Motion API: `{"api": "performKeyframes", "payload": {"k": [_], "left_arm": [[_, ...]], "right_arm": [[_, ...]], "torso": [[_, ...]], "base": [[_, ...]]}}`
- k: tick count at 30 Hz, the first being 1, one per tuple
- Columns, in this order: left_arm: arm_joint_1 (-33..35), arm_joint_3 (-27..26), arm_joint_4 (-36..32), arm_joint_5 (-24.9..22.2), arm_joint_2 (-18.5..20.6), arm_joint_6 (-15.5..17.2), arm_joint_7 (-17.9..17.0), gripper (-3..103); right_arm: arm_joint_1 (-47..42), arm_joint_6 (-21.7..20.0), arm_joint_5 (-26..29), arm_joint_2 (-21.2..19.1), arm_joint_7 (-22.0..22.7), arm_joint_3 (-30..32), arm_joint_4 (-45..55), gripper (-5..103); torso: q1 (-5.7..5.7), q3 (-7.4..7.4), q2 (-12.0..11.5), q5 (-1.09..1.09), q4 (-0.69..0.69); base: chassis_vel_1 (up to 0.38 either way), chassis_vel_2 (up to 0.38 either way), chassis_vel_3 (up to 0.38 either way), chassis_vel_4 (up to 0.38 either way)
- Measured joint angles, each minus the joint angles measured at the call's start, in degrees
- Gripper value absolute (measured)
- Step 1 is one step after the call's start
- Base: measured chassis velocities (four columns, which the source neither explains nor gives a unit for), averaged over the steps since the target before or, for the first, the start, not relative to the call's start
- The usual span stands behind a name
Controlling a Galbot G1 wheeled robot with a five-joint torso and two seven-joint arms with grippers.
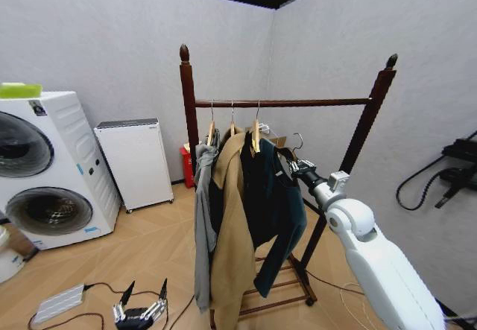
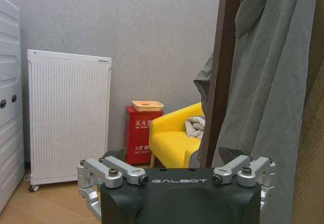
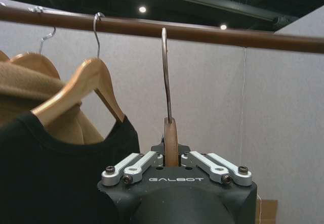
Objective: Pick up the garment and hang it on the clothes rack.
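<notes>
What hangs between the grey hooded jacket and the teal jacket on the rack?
The long tan coat, hung on the clothes rack; the head view shows it.

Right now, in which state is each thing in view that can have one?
garment: on its hanger, which the right gripper holds; hook below the bar, not on it.
clothes rack: upright.
tan coat: hung on the bar.
grey jacket: hung on the bar.
right gripper: shut on the hanger.
left gripper: open, held level well above the floor.
</notes>
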Motion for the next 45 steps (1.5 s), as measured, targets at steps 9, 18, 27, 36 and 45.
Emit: {"api": "performKeyframes", "payload": {"k": [9,18,27,36,45], "left_arm": [[0.01,0.0,0.0,0.0,0.0,0.0,0.0,100],[0.0,0.0,0.0,0.0,0.0,0.0,0.0,100],[0.0,0.0,0.0,0.0,0.0,0.0,0.0,100],[0.0,0.0,0.0,0.0,0.0,0.0,0.0,100],[0.0,0.0,0.0,0.0,0.0,0.0,0.0,100]], "right_arm": [[13.42,-4.06,8.18,-3.75,4.13,-8.24,-4.16,9],[29.5,-9.81,15.22,-3.37,7.79,-17.43,-11.5,9],[35.25,-14.19,19.5,-2.66,9.86,-22.28,-16.81,9],[38.02,-14.39,20.78,-0.62,11.8,-25.07,-20.75,9],[37.48,-14.14,19.88,0.91,12.14,-25.55,-22.39,9]], "torso": [[-0.04,-0.02,0.04,-0.01,0.01],[0.01,0.01,0.01,-0.01,0.04],[-0.01,0.0,0.01,-0.01,0.01],[-0.01,0.0,0.01,-0.01,0.01],[-0.02,-0.01,0.03,-0.01,0.01]], "base": [[0.014,-0.007,-0.009,0.008],[-0.003,0.005,0.017,-0.003],[0.0,0.0,0.0,0.0],[0.0,0.0,0.0,0.0],[0.0,0.0,0.0,0.0]]}}
